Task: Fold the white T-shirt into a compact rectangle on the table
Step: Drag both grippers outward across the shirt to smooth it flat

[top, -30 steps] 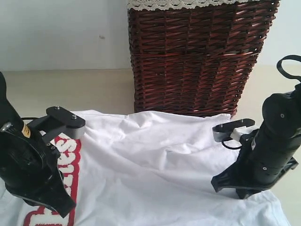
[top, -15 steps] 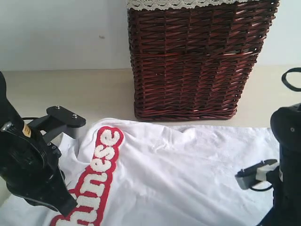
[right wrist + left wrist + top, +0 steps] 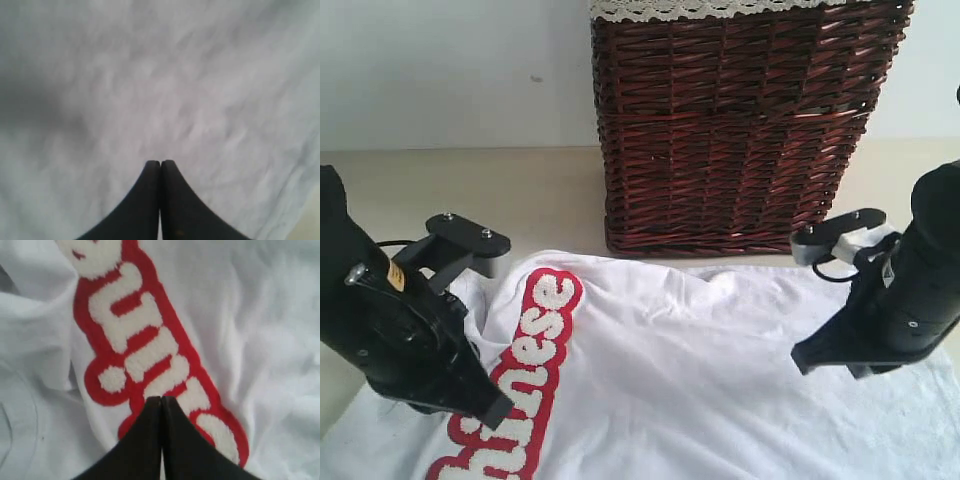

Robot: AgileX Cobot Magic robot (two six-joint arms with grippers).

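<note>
**White T-shirt spread flat, both grippers clenched and empty**

The white T-shirt (image 3: 680,370) lies opened out on the table (image 3: 520,190), a matte cream-beige surface. The shirt covers the near part of the table, and its far edge runs just in front of the wicker basket (image 3: 740,130). The cloth is soft and thin, with shallow creases and low ripples across it. A slanting band of fuzzy white lettering (image 3: 525,365) outlined in thick red runs along the shirt's left portion; its pile looks like towelling. The basket is a tall, boxy weave of dark red-brown cane, topped with white lace trim (image 3: 700,8). Behind it stands a plain pale wall (image 3: 440,70).

The left arm is black and bulky and leans down from the left. The left gripper (image 3: 161,399) points at the red border of the lettering. Its two black fingers are pressed flat together with nothing between them. The right arm tilts inward from the right. The right gripper (image 3: 160,162) is aimed at plain white cloth on the shirt's right side and is likewise clamped tight on nothing. Whether either tip actually touches the fabric cannot be told from these views.
</note>
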